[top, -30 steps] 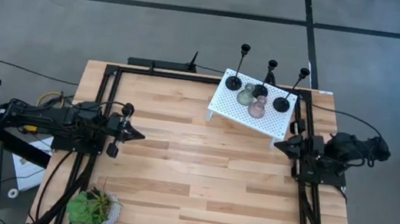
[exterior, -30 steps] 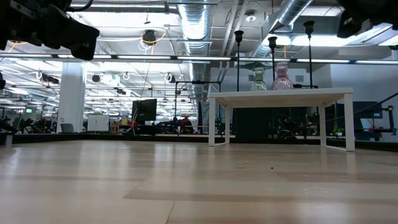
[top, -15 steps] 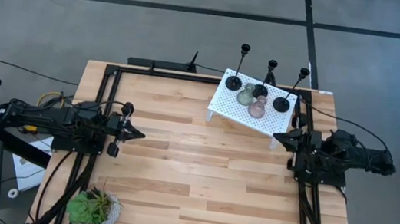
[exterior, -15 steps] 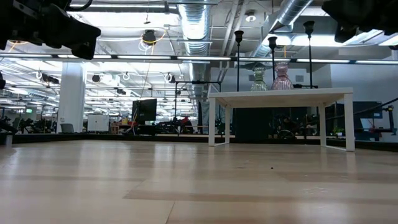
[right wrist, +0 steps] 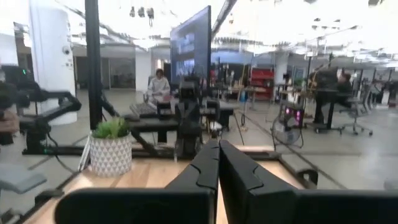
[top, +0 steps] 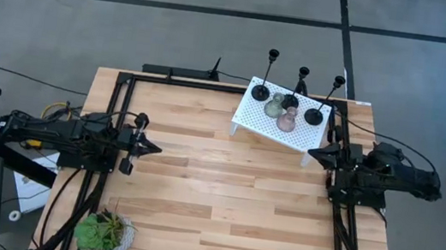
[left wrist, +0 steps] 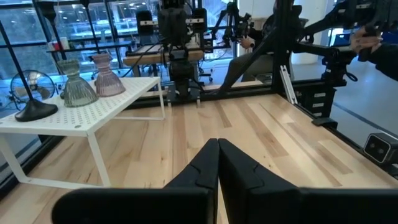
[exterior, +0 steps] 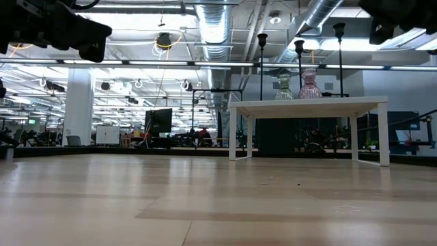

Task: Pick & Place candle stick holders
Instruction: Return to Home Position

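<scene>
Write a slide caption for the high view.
Five candle stick holders stand on the white perforated stand; left gripper and right gripper, both shut and empty, wait at opposite sides.

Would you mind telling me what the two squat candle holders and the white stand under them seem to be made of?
The grey-green holder and the pink holder look like ribbed tinted glass: light passes through them and they shine. The white stand looks like painted sheet metal, matt, with rows of small punched holes and thin legs; plastic cannot be ruled out.

Open table (top: 222,194) at centre; white stand (top: 252,113) with candle stick holders (top: 287,120) blocks the far-right corner.
</scene>
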Motion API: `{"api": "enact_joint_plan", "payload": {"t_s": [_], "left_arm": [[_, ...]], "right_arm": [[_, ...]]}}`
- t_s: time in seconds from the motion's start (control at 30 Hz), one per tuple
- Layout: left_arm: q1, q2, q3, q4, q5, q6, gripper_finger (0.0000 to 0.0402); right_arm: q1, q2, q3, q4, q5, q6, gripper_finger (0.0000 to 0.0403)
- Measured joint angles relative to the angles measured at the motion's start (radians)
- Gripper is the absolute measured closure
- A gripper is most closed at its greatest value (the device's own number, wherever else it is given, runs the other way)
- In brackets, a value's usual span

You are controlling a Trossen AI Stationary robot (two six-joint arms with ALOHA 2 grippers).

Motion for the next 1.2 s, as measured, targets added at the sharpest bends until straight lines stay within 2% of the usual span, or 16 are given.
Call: {"api": "enact_joint_plan", "payload": {"t_s": [0.2,0.47,0.67,1.1,1.2], "left_arm": [[0.000,0.001,0.000,0.000,0.000,-0.001,0.0394],[0.000,0.001,0.000,-0.001,0.000,-0.003,0.0394],[0.000,0.001,0.000,-0.002,0.000,-0.003,0.0394],[0.000,0.000,0.000,0.002,0.000,-0.004,0.0394],[0.000,-0.015,0.000,0.000,-0.034,-0.004,0.0394]], "right_arm": [[0.000,0.000,-0.012,-0.015,0.000,0.006,0.0403],[0.000,0.000,-0.142,-0.003,0.082,0.040,0.0403],[0.002,-0.001,-0.192,0.041,0.080,-0.020,0.0403],[0.000,-0.001,-0.196,-0.097,0.084,-0.021,0.0403],[0.000,-0.001,-0.196,-0.114,0.083,-0.021,0.0403]]}}
